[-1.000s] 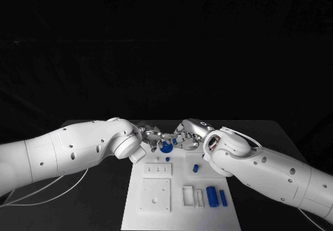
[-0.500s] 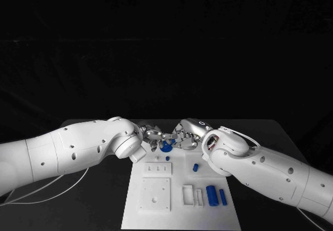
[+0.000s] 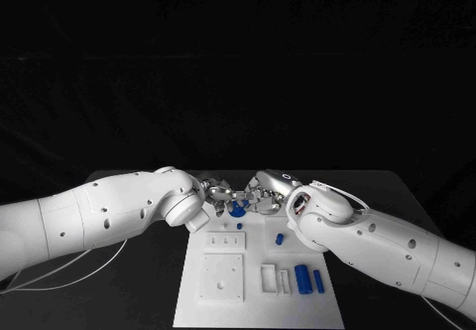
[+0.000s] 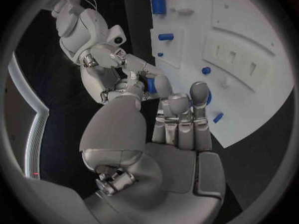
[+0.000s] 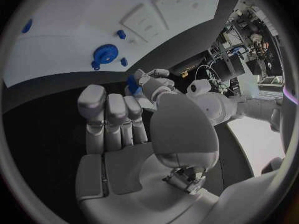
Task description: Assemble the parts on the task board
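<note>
Both hands meet fingertip to fingertip above the far end of the white task board (image 3: 223, 306). My left hand (image 3: 215, 191) and right hand (image 3: 266, 196) pinch a small blue part (image 3: 237, 203) between them from opposite sides. In the left wrist view the right hand's fingers (image 4: 134, 74) reach the blue part (image 4: 151, 86) beside my left thumb. The right wrist view has the left hand's fingers (image 5: 156, 84) on the same part (image 5: 132, 83). A blue gear (image 5: 107, 53) lies flat on the board below the hands.
A short blue peg (image 3: 239, 226) and a small blue cylinder (image 3: 280, 240) stand mid-board. Two larger blue cylinders (image 3: 303, 280) lie at the near right beside white slots (image 3: 269, 278). White raised blocks (image 3: 223, 277) sit on the board's left side. A cable (image 3: 69, 271) trails at the left.
The right hand has edged slightly toward the left hand, and the blue part between the fingertips sits at about the same height. The parts on the board have not moved.
</note>
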Robot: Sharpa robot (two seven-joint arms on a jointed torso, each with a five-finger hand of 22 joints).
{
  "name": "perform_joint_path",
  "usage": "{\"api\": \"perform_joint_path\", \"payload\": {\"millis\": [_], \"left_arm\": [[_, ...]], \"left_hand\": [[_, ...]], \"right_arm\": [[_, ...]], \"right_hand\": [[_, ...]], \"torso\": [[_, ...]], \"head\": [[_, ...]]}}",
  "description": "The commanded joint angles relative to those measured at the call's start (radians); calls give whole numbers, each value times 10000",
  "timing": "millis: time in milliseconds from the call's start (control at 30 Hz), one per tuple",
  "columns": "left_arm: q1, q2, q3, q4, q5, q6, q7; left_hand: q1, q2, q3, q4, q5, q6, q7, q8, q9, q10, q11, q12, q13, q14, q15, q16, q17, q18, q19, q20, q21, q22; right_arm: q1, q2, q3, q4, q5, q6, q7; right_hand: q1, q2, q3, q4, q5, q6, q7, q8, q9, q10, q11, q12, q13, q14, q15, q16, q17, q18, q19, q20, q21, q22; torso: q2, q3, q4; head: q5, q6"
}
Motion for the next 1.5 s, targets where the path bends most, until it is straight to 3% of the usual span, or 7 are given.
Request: {"api": "perform_joint_path", "payload": {"millis": [33, 267, 567, 833, 933, 1100, 1500], "left_arm": [[21, 49, 12, 28, -50, 91, 44], [21, 63, 12, 48, -51, 193, 40], [21, 93, 12, 36, -79, 287, 18], [20, 159, 12, -30, -106, 328, -12], [20, 173, 12, -46, -112, 337, -18], [19, 188, 12, -54, -117, 336, -31], [19, 224, 12, -66, -139, 362, -72]], "left_hand": [[68, 60, -19, -134, -58, -21, -30, 13, -20, 388, -68, -47, 18, -73, 10, 34, -12, -89, -32, -28, -43, 17], [263, 613, -183, -922, 81, -47, -45, 11, -107, 383, -70, -56, 23, -82, 2, 45, -21, -103, -32, -36, -63, 59], [419, 955, -384, -1431, 272, -40, -70, 13, -292, 381, -83, -75, 32, -93, 0, 46, -45, -111, -38, -41, -87, 96], [301, 938, -457, -1414, 346, -19, -74, 13, -335, 389, -85, -64, 39, -84, 0, 68, -20, -116, -29, -44, -84, 114], [56, 544, -203, -913, 117, 15, -52, 16, -327, 391, -65, -50, 38, -82, 8, 84, -3, -114, -33, -36, -93, 125], [48, 453, -137, -717, 79, 20, -48, 12, -313, 395, -64, -36, 34, -79, 8, 92, 2, -113, -25, -36, -95, 137], [263, 1223, -490, -1557, 558, -34, -76, 7, -477, 389, -77, -35, 20, -78, -6, 97, 9, -122, -22, -48, -121, 183]], "right_arm": [[-4, 46, -12, 12, -117, 171, 17], [-6, 105, -32, -23, -129, 191, 10], [-7, 154, -42, -30, -136, 189, 3], [-13, 195, -62, -40, -182, 206, -8], [-15, 199, -70, -40, -205, 210, -19], [-17, 202, -80, -38, -240, 226, -42], [-25, 225, -100, -32, -292, 249, -103]], "right_hand": [[-31, 102, -9, -24, 54, 52, -10, 39, 14, 18, -12, 6, 8, 31, -16, 47, 13, -123, 21, -17, 59, 1079], [-31, 102, -9, -24, 54, 52, -10, 39, 14, 18, -12, 6, 8, 31, -16, 47, 13, -123, 21, -17, 59, 1079], [-42, 120, -41, -28, 86, 63, -15, 40, 15, 18, -17, 2, 9, 35, -15, 38, 21, -121, 27, -16, 67, 1080], [-45, 122, -61, -38, 120, 69, -18, 39, 15, 23, -22, 8, 15, 40, -16, 38, 28, -121, 37, -16, 95, 1086], [-45, 122, -61, -38, 120, 69, -18, 39, 15, 23, -22, 8, 15, 40, -16, 38, 28, -121, 37, -16, 95, 1086], [-45, 122, -61, -38, 120, 69, -18, 39, 15, 23, -22, 8, 15, 40, -16, 38, 28, -121, 37, -16, 95, 1086], [-42, 128, -74, -65, 161, 79, -20, 39, 15, 20, -26, -3, 11, 44, -18, 35, 39, -119, 40, -17, 95, 1085]], "torso": [[-1, -3, 8], [3, -2, 6], [3, -6, 6], [9, 10, -2], [5, 9, -2], [8, 12, -1], [4, 11, -1]], "head": [[-8, 1], [2, -16], [12, -28], [42, -52], [37, -59], [36, -59], [29, -75]]}}
